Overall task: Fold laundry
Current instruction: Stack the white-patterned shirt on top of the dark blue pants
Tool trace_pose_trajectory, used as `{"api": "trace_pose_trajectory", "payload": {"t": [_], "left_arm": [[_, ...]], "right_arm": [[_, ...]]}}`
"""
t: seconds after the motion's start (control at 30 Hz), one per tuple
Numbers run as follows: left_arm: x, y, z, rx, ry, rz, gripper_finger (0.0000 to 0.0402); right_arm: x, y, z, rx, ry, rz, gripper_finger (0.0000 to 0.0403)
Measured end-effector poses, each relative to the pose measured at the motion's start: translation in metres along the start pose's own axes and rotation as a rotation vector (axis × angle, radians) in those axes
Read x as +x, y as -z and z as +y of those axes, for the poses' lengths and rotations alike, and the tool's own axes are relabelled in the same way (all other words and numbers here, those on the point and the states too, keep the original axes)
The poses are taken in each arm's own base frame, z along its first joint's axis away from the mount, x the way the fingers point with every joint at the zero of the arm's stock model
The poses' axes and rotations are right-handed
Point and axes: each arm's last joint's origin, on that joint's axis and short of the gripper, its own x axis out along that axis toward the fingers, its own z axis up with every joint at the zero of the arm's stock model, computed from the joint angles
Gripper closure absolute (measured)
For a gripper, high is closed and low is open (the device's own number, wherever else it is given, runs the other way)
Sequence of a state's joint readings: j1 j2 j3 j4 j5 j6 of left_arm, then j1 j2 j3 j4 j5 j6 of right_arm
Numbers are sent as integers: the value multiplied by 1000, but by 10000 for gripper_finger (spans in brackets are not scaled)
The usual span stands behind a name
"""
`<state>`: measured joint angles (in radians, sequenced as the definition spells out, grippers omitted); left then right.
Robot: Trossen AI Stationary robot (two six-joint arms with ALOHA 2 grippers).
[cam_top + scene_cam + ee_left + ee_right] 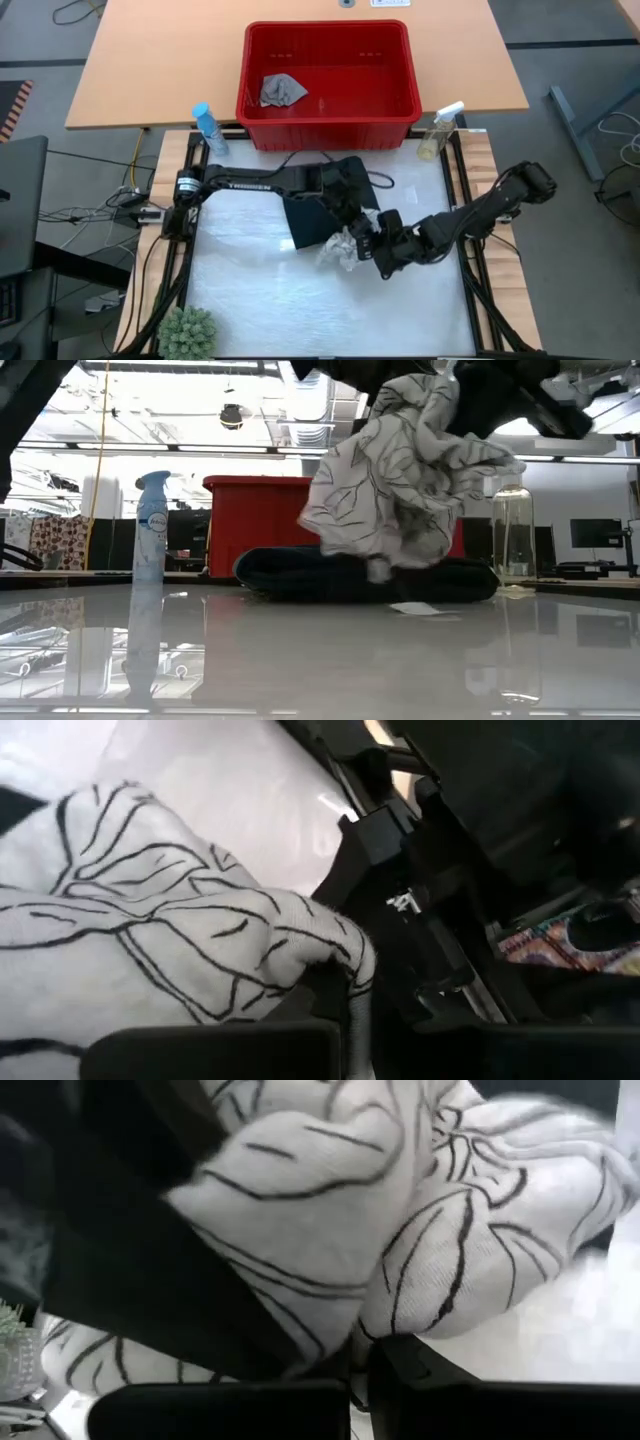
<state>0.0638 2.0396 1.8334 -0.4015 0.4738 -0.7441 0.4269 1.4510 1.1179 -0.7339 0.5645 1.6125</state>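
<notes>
Over the middle of the white table, both the left gripper and right gripper pinch the bunched leaf-print cloth aloft above the jeans; I'd draw the 2 grips apart toward opposite table edges until the cloth hangs flat before laying it down.

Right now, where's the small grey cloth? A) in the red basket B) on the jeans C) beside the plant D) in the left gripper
A: the small grey cloth lies inside the red basket, apart from the leaf-print cloth both grippers hold above the jeans.
</notes>
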Motion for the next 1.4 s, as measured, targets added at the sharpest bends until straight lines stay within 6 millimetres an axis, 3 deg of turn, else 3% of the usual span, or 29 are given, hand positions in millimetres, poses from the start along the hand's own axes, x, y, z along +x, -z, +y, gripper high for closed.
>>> {"api": "trace_pose_trajectory", "payload": {"t": [0.2, 0.5, 0.7, 0.87, 1.03, 1.2, 1.4], "left_arm": [[-28, -28, 30, 30, 52, 35, 401], [-87, -47, 110, 16, -192, 115, 391], [-124, -42, 148, 34, -409, 233, 389], [-150, -46, 175, 4, -584, 212, 389], [-152, -44, 183, -9, -589, 240, 388], [-138, -34, 184, 80, -583, 306, 384], [-131, -22, 186, 145, -567, 402, 333]], "right_arm": [[12, -37, 0, -27, 18, -63, 371], [59, -85, 4, -87, -1, -37, 371], [105, -90, 3, -106, -3, 35, 371], [121, -84, 5, -97, -21, 60, 371], [121, -78, 5, -94, -3, 65, 355], [121, -78, 5, -102, -10, 70, 315], [118, -76, 4, -156, -4, 83, 262]]}}
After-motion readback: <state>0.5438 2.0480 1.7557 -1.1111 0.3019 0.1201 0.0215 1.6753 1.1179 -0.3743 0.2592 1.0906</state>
